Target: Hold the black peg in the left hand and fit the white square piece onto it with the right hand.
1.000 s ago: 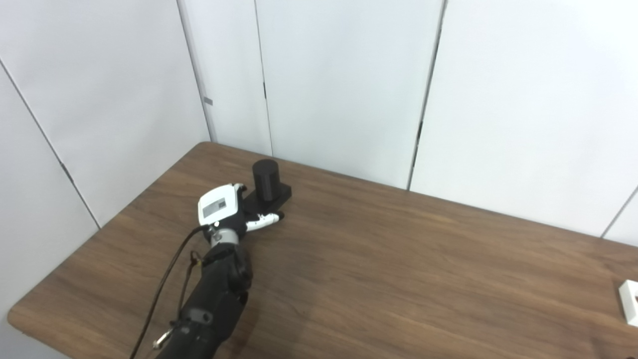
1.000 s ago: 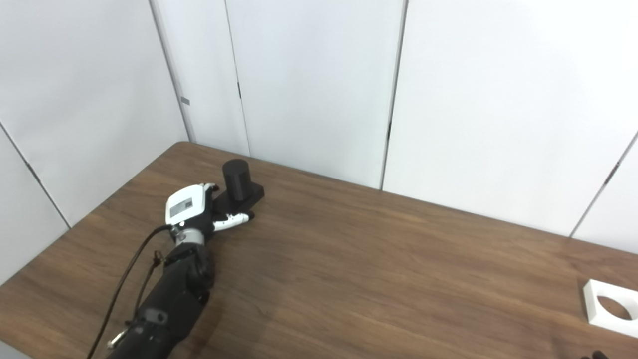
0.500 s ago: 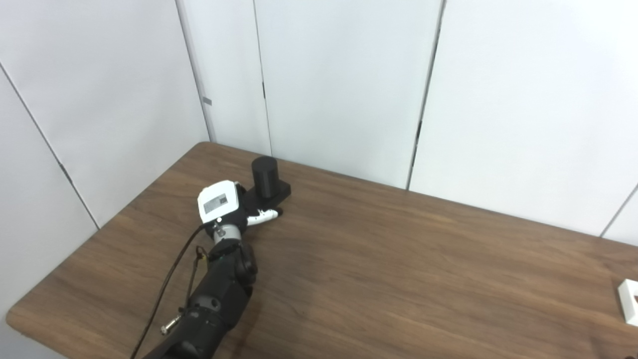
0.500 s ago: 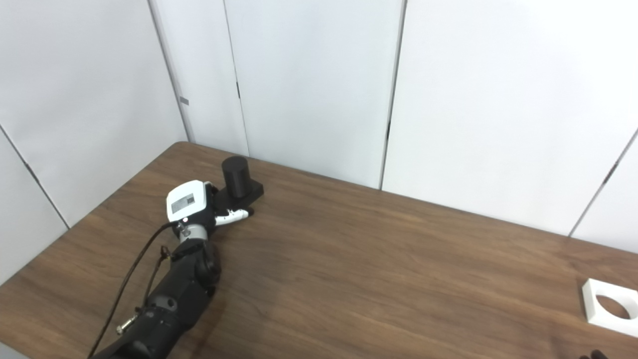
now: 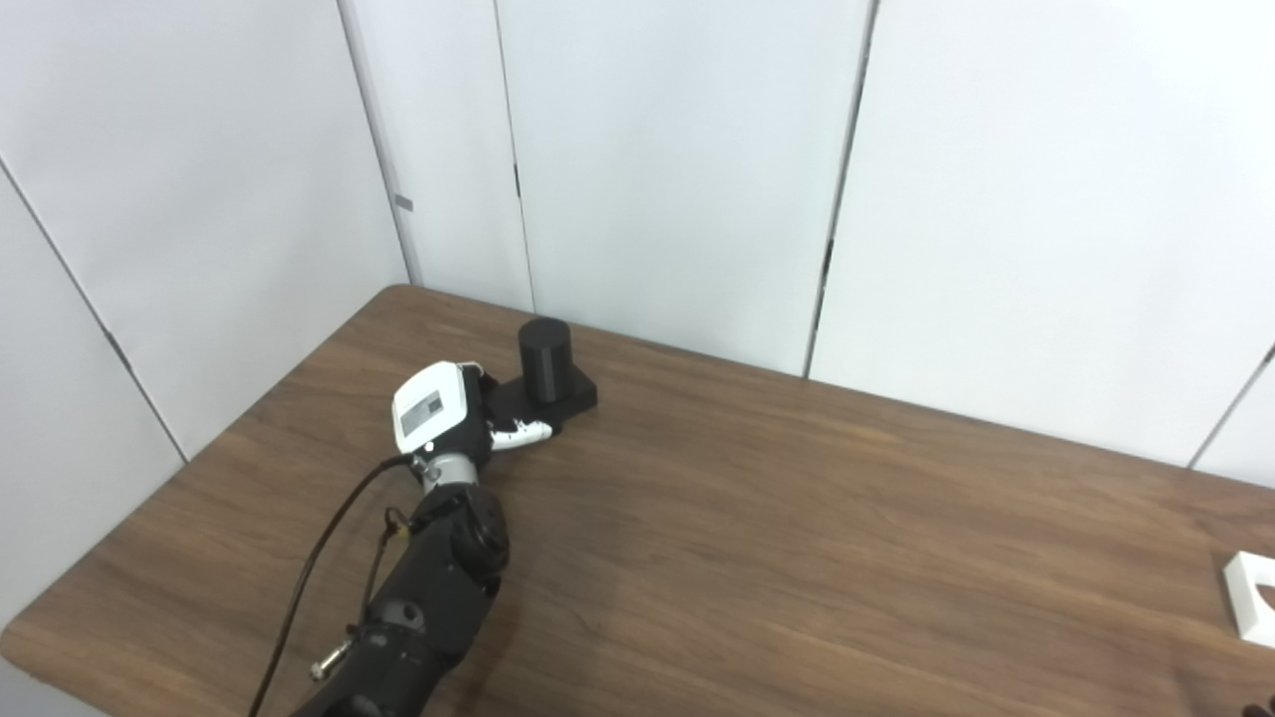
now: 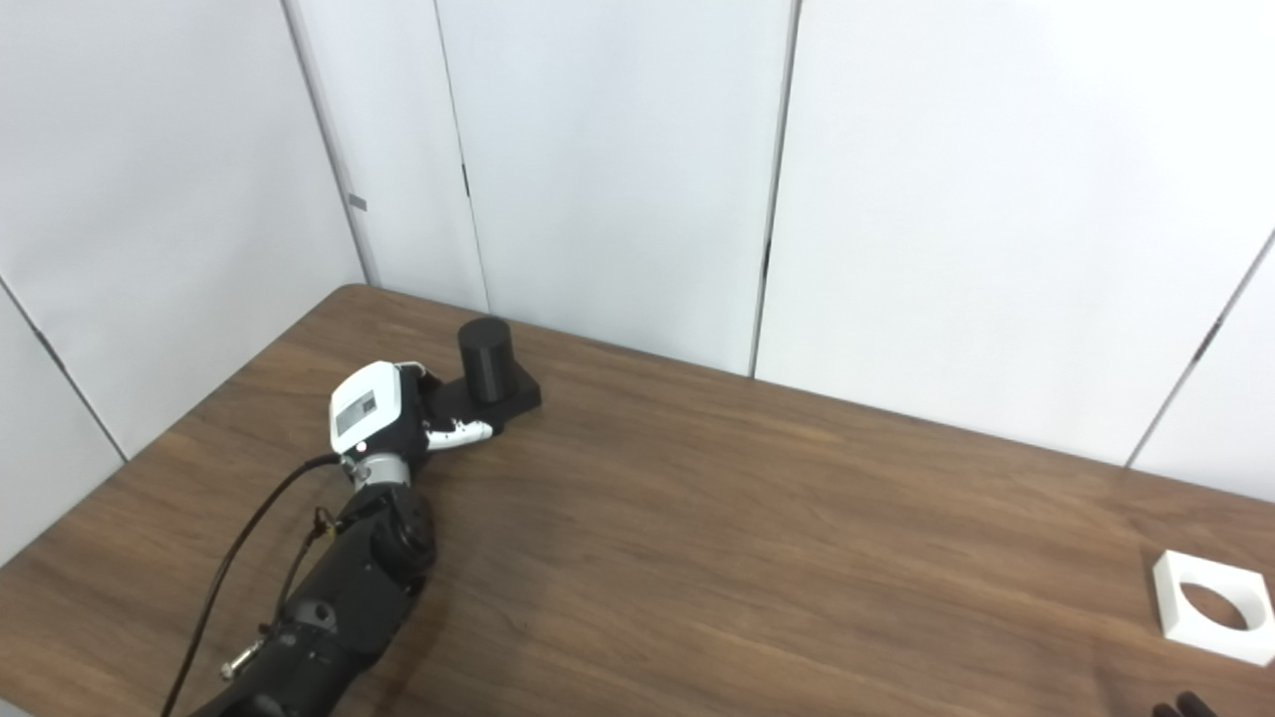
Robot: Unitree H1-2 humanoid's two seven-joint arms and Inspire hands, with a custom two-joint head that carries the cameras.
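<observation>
A brown wooden table [image 5: 797,558] is seen, backed by white wall panels [image 5: 677,169]. One black arm [image 5: 418,617] is stretched from the bottom left edge across the table toward its far left corner, with a cable [image 5: 319,558] running along it. At its end the left hand [image 5: 448,418] is held low, its white back turned up and its fingers [image 6: 463,432] laid against the near side of the peg's square base. Whether the base is actually gripped cannot be told, since the fingers are mostly hidden behind the hand.

One black peg [image 5: 544,347] is stood upright on that base, just beyond the hand, near the far left corner.

One white square piece [image 6: 1212,606] with a round hole is laid flat at the table's right edge, well apart from the peg and the left hand.

Of the right hand [image 6: 1180,709] only dark fingertips are shown at the bottom right corner, near the white piece but apart from it; how far it is opened cannot be told.
</observation>
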